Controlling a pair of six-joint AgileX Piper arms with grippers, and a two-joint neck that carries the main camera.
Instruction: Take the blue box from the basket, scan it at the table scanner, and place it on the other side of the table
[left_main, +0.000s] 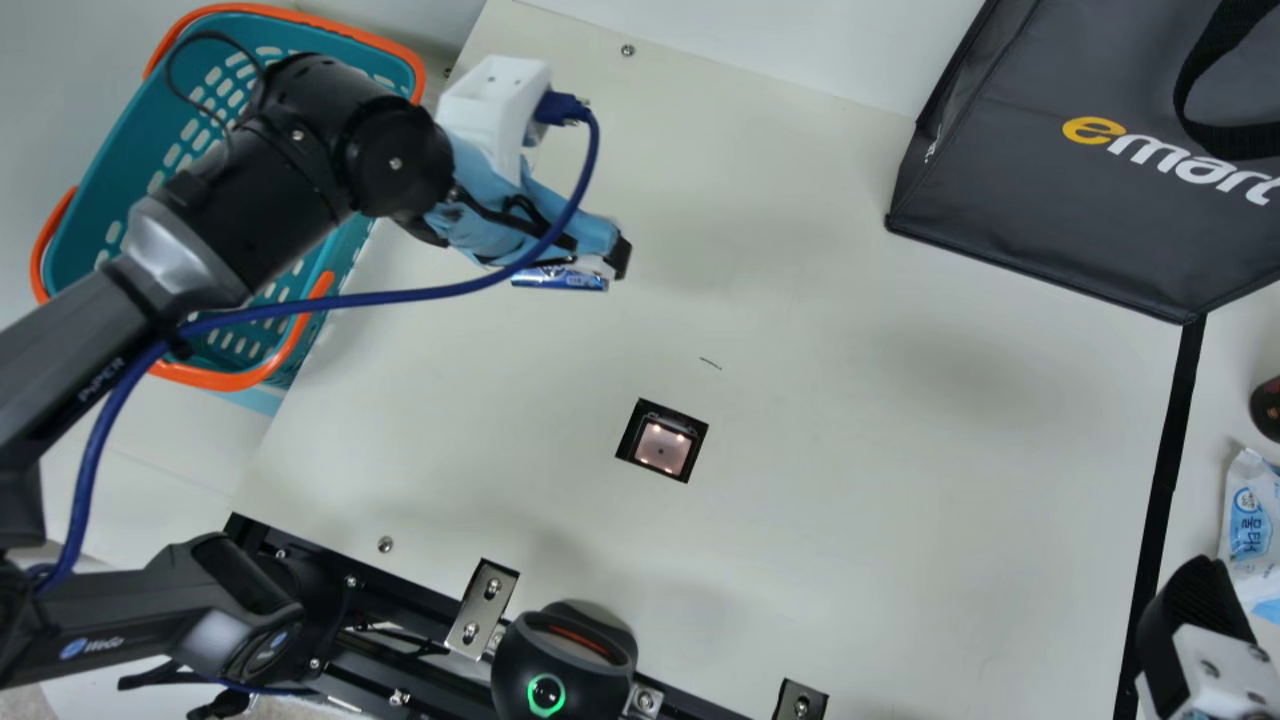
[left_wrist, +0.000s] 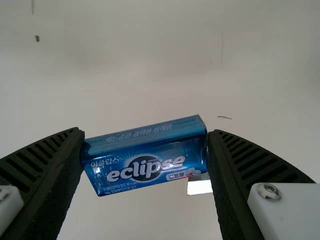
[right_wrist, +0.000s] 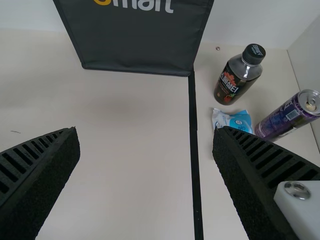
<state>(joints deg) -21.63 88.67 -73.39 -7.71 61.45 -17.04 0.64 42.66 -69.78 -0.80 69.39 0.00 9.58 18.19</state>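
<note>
Left wrist view: my left gripper (left_wrist: 145, 134) is pinching the blue box (left_wrist: 145, 160) by its two ends, one finger at each, so both long printed sides I can see are left uncovered. I'd guess that is the point of the grip: a code on a long face could be read without letting go. I can't tell which face carries it. The box sits a little askew between the fingers, so I may need to level it.

In the main view it is left of and farther than the scanner (left_main: 662, 445), between that and the basket (left_main: 205, 378) at the left. The scanner is set into the table (left_main: 850, 450) looking up, so the next move, I judge, is to bring the box near and right, code down, over it.

My right gripper (right_wrist: 145, 132) is spread wide, holding nothing, at the near right. Past the black strip (right_wrist: 194, 150) stand a bottle (right_wrist: 235, 80) and a can (right_wrist: 287, 117), with a packet (right_wrist: 232, 120) beside them; that side looks like the drop-off.
</note>
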